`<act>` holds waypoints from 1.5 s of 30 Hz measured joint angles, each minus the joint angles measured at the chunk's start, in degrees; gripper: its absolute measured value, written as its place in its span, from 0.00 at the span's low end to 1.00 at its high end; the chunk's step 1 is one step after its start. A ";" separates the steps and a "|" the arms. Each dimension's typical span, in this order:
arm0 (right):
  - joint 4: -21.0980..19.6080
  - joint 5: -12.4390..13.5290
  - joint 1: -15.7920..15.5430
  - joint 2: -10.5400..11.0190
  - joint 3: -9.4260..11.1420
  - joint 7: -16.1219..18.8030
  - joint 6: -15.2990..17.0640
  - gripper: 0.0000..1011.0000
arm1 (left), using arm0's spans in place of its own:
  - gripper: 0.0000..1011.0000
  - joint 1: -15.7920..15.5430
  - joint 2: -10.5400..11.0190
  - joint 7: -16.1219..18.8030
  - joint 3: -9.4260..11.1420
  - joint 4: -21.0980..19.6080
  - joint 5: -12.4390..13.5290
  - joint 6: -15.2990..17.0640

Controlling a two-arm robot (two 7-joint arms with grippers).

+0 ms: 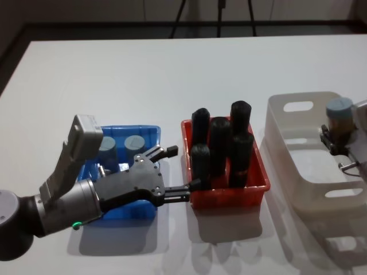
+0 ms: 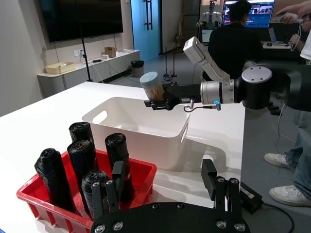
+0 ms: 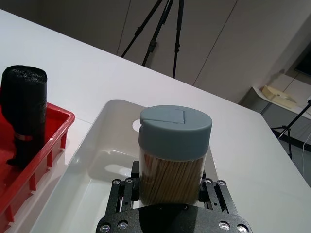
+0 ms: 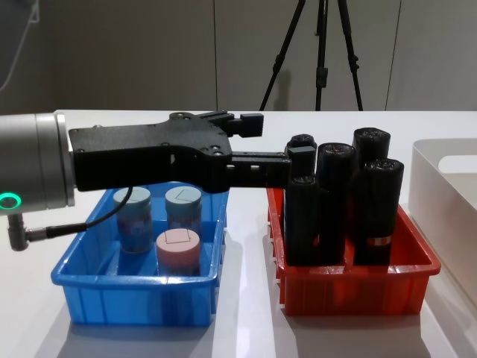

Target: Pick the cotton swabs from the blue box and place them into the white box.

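Your right gripper (image 3: 167, 194) pinched a small clear cylindrical tub of cotton swabs (image 3: 175, 141), grey-blue-lidded, between its fingers. It held the tub upright above the open off-white plastic box (image 1: 287, 149) with rounded corners at the right of the white bench (image 1: 172, 74).

Your left gripper (image 1: 182, 168) hung over the right edge of the shallow bright blue plastic bin (image 4: 134, 298), fingers spread and empty. Its tips reached toward the red plastic bin (image 4: 358, 294) packed with tall black cylinders (image 4: 335, 201) (that red bin sat between the blue bin and the white box).

Three more swab tubs (image 4: 183, 205) stood in the blue bin, two grey-blue-lidded and one with a pink lid (image 4: 177, 240). From the head camera, the left arm covered part of them. A black tripod (image 4: 320, 52) stood behind the bench.
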 joint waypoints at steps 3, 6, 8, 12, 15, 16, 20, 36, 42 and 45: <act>-0.03 0.16 -0.30 -0.17 0.18 0.04 0.51 0.62 | 0.99 0.00 0.00 0.00 0.00 0.00 0.00 0.00; -0.04 0.37 -0.51 -0.37 0.39 0.04 1.08 0.62 | 0.99 0.00 0.00 0.00 0.00 0.00 0.00 0.00; -0.04 0.46 -0.58 -0.53 0.50 0.04 1.49 0.62 | 0.99 0.00 0.00 0.00 0.00 0.00 0.00 0.00; -0.04 0.71 -0.68 -0.75 0.69 0.05 2.04 0.62 | 0.99 0.00 0.00 0.00 0.00 0.00 0.00 0.00; -0.04 0.85 -0.57 -0.94 0.78 0.06 2.30 0.62 | 0.99 0.00 0.00 0.00 0.00 0.00 0.00 0.00; 0.08 0.88 -0.41 -1.04 0.81 0.04 2.37 0.62 | 0.99 0.00 0.00 0.00 0.00 0.00 0.00 0.00; 0.72 1.13 0.23 -1.35 0.88 0.00 2.39 0.62 | 0.99 0.00 0.00 0.00 0.00 0.00 0.00 0.00; 3.18 1.36 3.31 -1.94 0.35 -0.13 1.14 0.62 | 0.99 0.00 0.00 0.00 0.00 0.00 0.00 0.00; 4.52 1.32 4.74 -2.19 0.15 -0.55 0.64 0.62 | 0.99 0.00 0.00 0.00 0.00 0.00 0.00 0.00; 5.07 1.28 5.23 -2.26 0.07 -0.65 0.40 0.62 | 0.99 0.00 0.00 0.00 0.00 0.00 0.00 0.00</act>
